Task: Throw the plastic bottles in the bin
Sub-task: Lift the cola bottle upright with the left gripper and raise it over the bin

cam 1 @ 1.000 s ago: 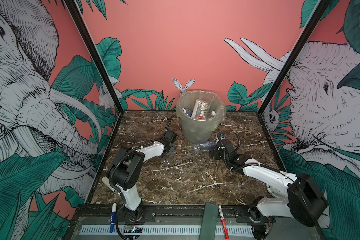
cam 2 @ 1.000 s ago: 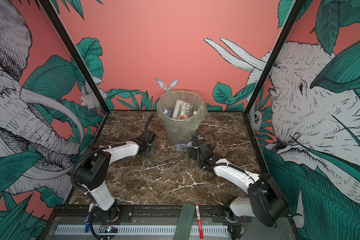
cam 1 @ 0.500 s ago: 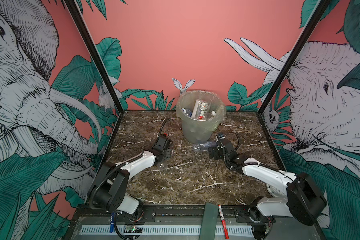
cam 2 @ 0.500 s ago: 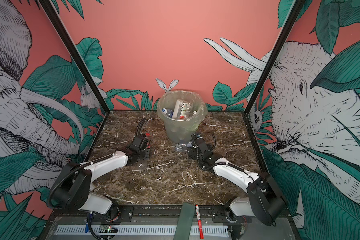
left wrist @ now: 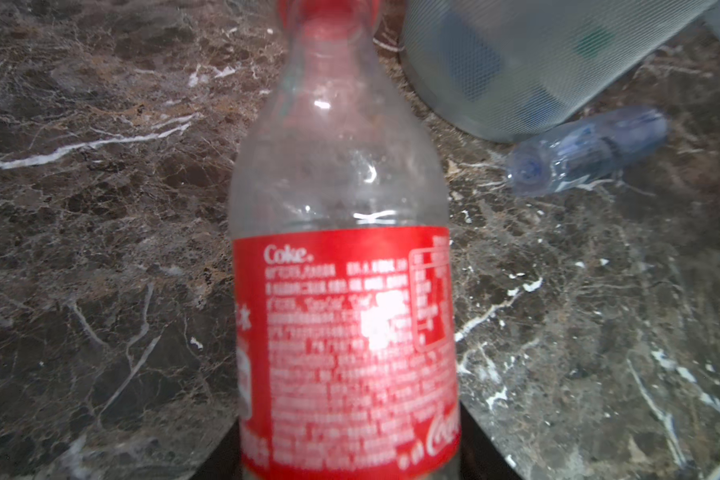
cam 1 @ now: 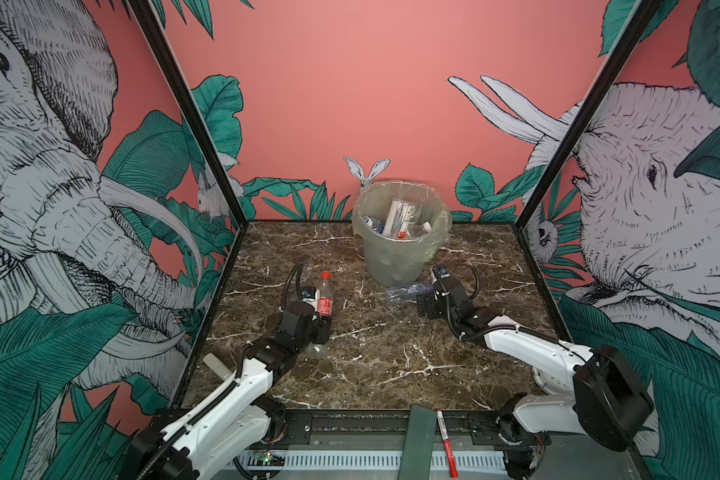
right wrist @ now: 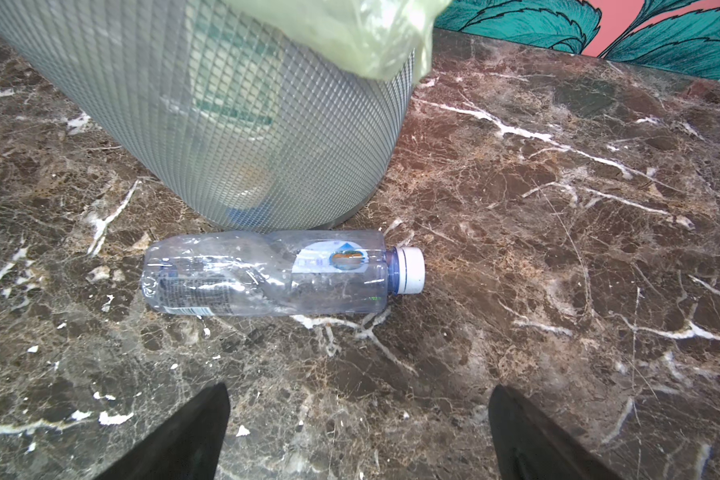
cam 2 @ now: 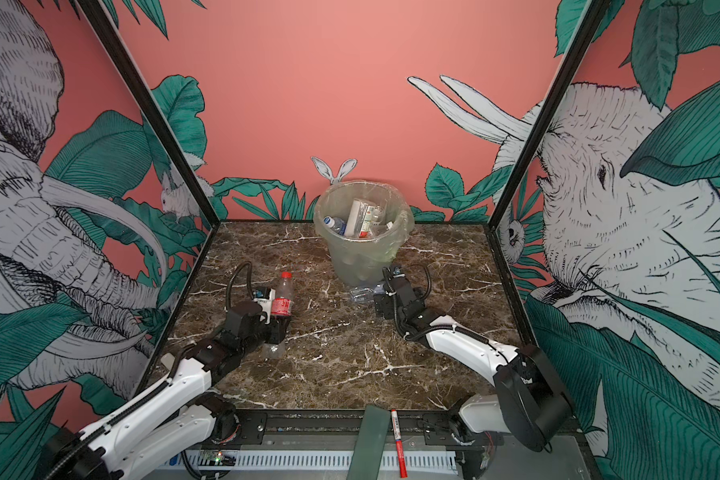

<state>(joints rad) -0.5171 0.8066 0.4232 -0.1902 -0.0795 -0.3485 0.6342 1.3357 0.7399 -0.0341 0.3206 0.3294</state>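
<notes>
Top views look down from the front; close wrist views both face the bin (right wrist: 225,124).

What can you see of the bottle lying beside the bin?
A clear plastic bottle, white cap on a blue neck ring, pale blue-and-white label with an orange spot. The half away from the cap is crushed and creased. It lies on its side on the marble tabletop, right at the foot of the bin; contact is unclear. The open right claw is short of it, not touching.
</notes>
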